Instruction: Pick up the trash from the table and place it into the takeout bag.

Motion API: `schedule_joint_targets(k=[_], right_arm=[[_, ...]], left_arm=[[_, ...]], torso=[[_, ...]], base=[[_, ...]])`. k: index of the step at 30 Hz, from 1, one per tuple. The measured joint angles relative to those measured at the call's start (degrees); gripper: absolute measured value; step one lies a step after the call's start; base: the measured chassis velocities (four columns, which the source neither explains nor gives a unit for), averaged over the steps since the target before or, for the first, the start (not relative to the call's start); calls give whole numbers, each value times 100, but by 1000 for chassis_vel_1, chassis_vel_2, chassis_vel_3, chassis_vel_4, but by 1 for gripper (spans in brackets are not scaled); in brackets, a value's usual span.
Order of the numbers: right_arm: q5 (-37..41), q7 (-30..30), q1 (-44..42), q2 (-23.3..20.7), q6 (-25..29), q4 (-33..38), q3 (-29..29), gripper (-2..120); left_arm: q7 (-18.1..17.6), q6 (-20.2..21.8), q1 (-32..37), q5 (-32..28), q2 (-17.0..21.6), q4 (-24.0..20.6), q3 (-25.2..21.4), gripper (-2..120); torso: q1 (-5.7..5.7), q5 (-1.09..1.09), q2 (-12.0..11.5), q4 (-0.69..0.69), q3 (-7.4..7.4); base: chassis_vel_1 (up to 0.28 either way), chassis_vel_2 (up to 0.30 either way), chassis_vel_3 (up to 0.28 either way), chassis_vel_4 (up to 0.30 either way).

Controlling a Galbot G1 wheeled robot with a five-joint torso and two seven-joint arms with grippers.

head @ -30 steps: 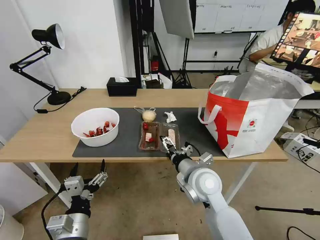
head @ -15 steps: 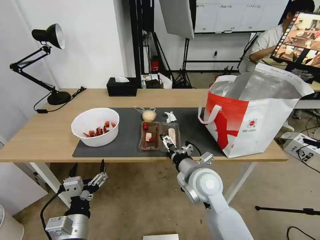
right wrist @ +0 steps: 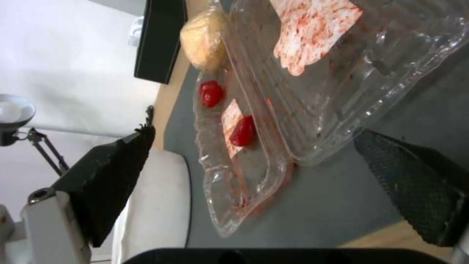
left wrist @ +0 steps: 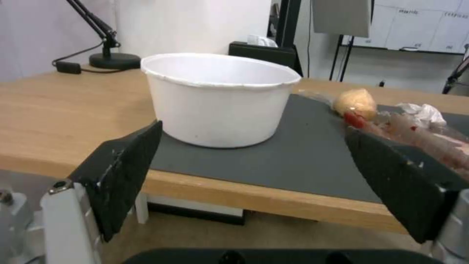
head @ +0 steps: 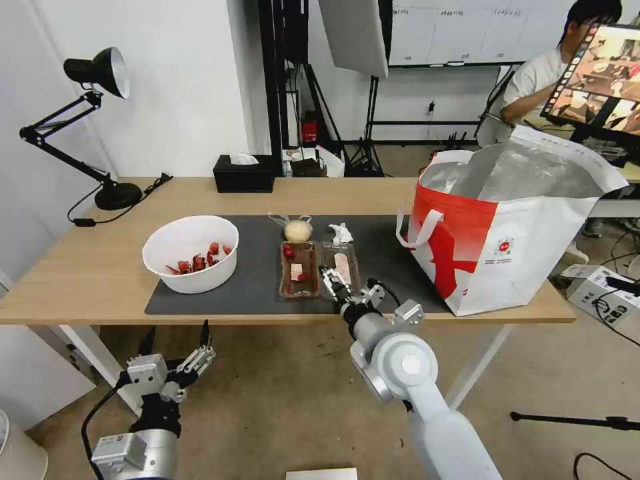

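Note:
The clear clamshell tray [head: 319, 268] lies open on the dark mat [head: 253, 283] with cherry tomatoes [right wrist: 243, 130] and stained paper inside. My right gripper [head: 335, 283] is open at the tray's near edge, and the tray [right wrist: 293, 91] spans the gap just ahead of its fingers. Behind the tray lie the knotted bag with a beige lump [head: 298, 231] and the crumpled tissue [head: 341, 233]. The white bowl [head: 191, 253] with red scraps stands at the mat's left. The takeout bag [head: 507, 233] stands open at the table's right end. In front of the table's front edge, my left gripper [head: 175, 340] is held level and open, facing the bowl [left wrist: 220, 99].
A black tissue box [head: 244, 173] sits at the table's [head: 87, 267] back edge and a black desk lamp [head: 100, 133] at the back left. Light stands and cables fill the room behind. A white box [head: 593, 287] lies on the floor at the right.
My right gripper has edged forward over the table's front edge, closer to the tray. The left arm has not moved.

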Motion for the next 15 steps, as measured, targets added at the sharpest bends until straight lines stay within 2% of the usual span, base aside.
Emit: schedule_joint_targets(k=[7, 15], right_arm=[[-56, 40, 98, 53, -6, -86, -34, 100], [-1126, -538, 94, 64, 11, -219, -157, 100]], left_arm=[[-1, -12, -12, -19, 8, 16, -36, 100], [-1, -37, -37, -52, 25, 75, -36, 100]], torso=[[0, 0, 0, 0, 0], [0, 0, 0, 0, 0]], base=[[0, 0, 0, 0], [0, 0, 0, 0]])
